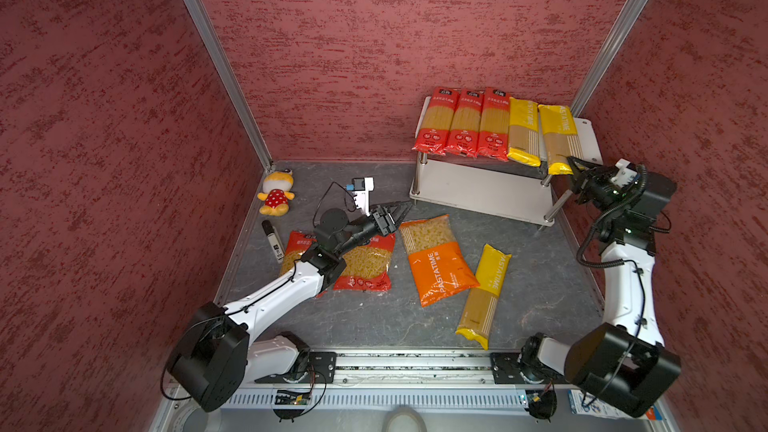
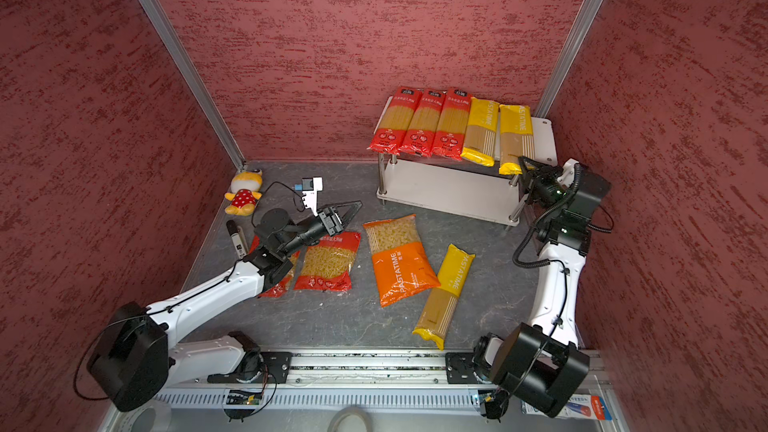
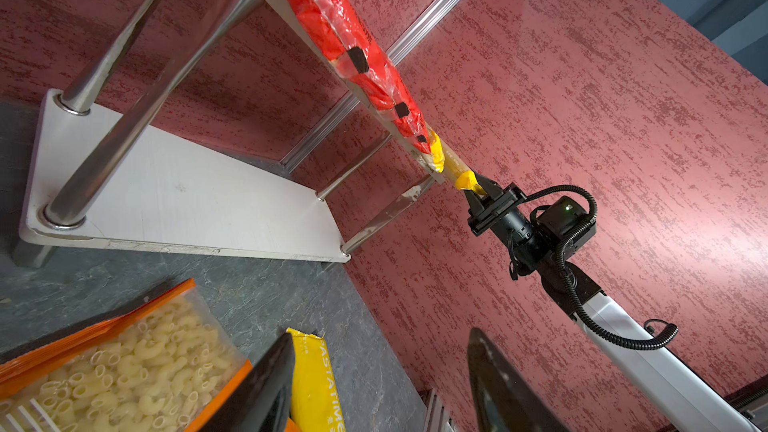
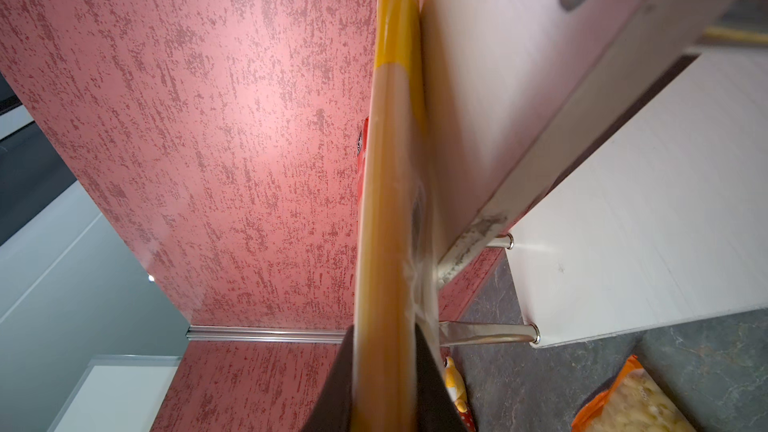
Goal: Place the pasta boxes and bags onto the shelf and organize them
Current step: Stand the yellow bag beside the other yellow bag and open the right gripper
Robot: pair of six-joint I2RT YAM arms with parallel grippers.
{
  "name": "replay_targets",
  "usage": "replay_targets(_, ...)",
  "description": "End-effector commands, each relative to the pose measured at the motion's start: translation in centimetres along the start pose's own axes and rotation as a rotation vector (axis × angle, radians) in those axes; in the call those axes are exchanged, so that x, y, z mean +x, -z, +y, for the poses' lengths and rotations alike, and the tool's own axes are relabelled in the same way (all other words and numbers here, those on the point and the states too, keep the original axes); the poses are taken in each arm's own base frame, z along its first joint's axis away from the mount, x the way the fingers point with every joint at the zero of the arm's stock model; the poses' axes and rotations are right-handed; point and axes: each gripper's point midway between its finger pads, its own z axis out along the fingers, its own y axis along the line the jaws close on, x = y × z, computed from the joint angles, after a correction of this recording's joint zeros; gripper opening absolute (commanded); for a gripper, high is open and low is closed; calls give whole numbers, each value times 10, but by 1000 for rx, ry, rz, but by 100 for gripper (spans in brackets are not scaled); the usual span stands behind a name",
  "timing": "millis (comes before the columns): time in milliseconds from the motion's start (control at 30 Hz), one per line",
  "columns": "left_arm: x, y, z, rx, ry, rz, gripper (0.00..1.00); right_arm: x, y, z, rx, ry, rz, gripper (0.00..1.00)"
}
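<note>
Up on the small two-tier white-board, chrome-post shelf [image 1: 478, 191] (both top views): three long red spaghetti bags [image 1: 461, 122], two long yellow PASTATIME bags [image 1: 523, 130]. Right gripper [image 1: 574, 164] pinches the near end of the outer yellow bag [image 1: 559, 135]. Left gripper [image 1: 404, 211] spread wide, empty, near the wide orange macaroni bag [image 1: 436, 261] on the grey table [image 1: 374, 317]. Left wrist: left fingers [image 3: 270, 388] apart, nothing between. Right wrist: dark fingers [image 4: 332, 388] clamped on that yellow bag [image 4: 390, 201], which lies along the top board [image 4: 498, 76].
</note>
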Motion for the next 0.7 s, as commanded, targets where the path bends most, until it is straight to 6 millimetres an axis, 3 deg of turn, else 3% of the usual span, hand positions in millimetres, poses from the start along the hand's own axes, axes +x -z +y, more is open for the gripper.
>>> replay_targets(0,-4,-4,-7,12,-24,-16,65,6,1,48,-125,129,-21,0)
replay_targets(200,-3,-6,-7,10,-28,-13,65,25,-17,41,-115,125,31,0)
replay_targets(367,-2,-3,-8,2,-40,-9,65,26,-19,31,-99,122,27,0)
replay_targets(400,-2,-2,-8,-2,-44,-10,65,27,-19,29,-91,130,28,4)
replay_targets(533,0,1,-6,-17,-56,-6,65,31,-17,22,-66,162,45,40)
replay_targets(667,1,1,-4,-21,-58,-3,65,37,-10,21,-61,197,42,57)
